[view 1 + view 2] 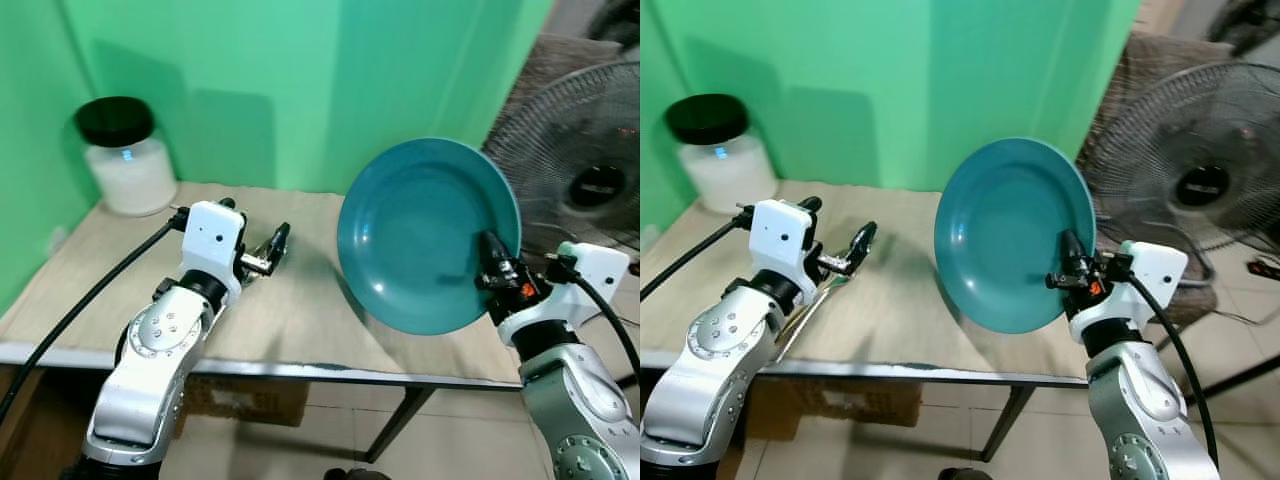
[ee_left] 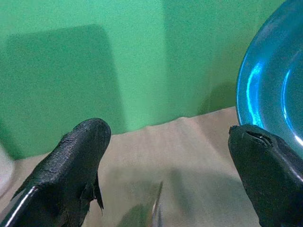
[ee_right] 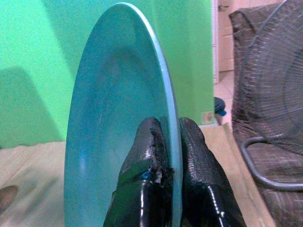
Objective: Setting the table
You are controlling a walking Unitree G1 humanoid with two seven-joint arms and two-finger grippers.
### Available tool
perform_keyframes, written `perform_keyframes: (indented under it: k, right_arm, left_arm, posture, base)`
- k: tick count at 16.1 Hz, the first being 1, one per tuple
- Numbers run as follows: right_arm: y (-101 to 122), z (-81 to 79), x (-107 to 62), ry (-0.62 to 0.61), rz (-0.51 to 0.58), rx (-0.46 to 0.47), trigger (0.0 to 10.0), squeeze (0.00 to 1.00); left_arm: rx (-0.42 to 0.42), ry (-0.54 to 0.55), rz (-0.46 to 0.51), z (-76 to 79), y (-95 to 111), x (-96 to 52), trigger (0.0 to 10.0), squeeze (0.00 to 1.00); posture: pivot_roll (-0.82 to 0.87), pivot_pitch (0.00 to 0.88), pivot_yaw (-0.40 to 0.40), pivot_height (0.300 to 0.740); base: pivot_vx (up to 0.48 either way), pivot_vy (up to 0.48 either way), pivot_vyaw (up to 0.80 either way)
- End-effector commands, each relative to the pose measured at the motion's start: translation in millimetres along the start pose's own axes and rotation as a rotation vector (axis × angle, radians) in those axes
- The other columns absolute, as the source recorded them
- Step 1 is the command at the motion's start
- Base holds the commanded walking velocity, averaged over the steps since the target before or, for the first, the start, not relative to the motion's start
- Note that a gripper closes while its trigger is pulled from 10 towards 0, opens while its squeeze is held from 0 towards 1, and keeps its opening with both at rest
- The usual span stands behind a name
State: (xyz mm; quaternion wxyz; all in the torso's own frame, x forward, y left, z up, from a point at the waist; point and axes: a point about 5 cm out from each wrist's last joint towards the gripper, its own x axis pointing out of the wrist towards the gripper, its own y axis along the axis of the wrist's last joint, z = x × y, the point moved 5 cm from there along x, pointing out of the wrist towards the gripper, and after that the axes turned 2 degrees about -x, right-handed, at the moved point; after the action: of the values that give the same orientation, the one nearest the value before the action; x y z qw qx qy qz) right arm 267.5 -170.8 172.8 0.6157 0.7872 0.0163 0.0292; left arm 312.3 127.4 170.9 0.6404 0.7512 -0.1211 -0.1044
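Note:
A teal plate (image 1: 420, 230) is held up on its edge above the right part of the cloth-covered table (image 1: 300, 320), its hollow side facing me. My right gripper (image 1: 492, 262) is shut on the plate's lower right rim; in the right wrist view the two fingers (image 3: 151, 156) pinch the rim (image 3: 173, 123) from both sides. My left gripper (image 1: 836, 222) hovers well above the table's left half, open, with nothing between its fingers (image 2: 75, 161). A thin metal utensil (image 1: 805, 315) lies on the table under it; its type is unclear.
A white jar with a black lid (image 1: 125, 155) stands at the table's back left corner by the green wall. A standing fan (image 1: 580, 170) is close to the right of the plate. A cardboard box (image 1: 245, 400) sits under the table.

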Motion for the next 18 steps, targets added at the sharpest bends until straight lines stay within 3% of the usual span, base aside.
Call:
perform_keyframes:
  k: [1, 5, 7, 18]
  right_arm:
    - [5, 1.1, 0.8, -0.004, 0.011, -0.025, 10.0, 0.00]
    - [3, 2.9, -1.0, -0.006, 0.002, -0.018, 10.0, 0.00]
    - [7, 5.5, -2.2, -0.026, 0.019, -0.016, 10.0, 0.00]
    - [3, 5.9, -4.6, -0.033, -0.002, -0.040, 10.0, 0.00]
  left_arm:
    - [0.006, -0.004, -0.005, 0.7, 0, 0.4, 10.0, 0.00]
    - [0.005, 0.013, -0.008, -3.0, 0, 0.2, 10.0, 0.00]
    - [-0.020, 0.073, -0.014, -10.8, -5, -1.9, 10.0, 0.00]
    - [-0.019, 0.040, -0.007, -3.9, -3, -1.4, 10.0, 0.00]
  posture:
    - [0.05, 0.000, -0.077, 0.740]
    - [0.05, 0.000, -0.075, 0.740]
    - [0.04, 0.000, -0.073, 0.740]
    - [0.04, 0.000, -0.069, 0.740]
  base:
    - [0.000, 0.000, -0.80]
    - [0.000, 0.000, -0.79]
    - [0.000, 0.000, -0.78]
    - [0.000, 0.000, -0.79]
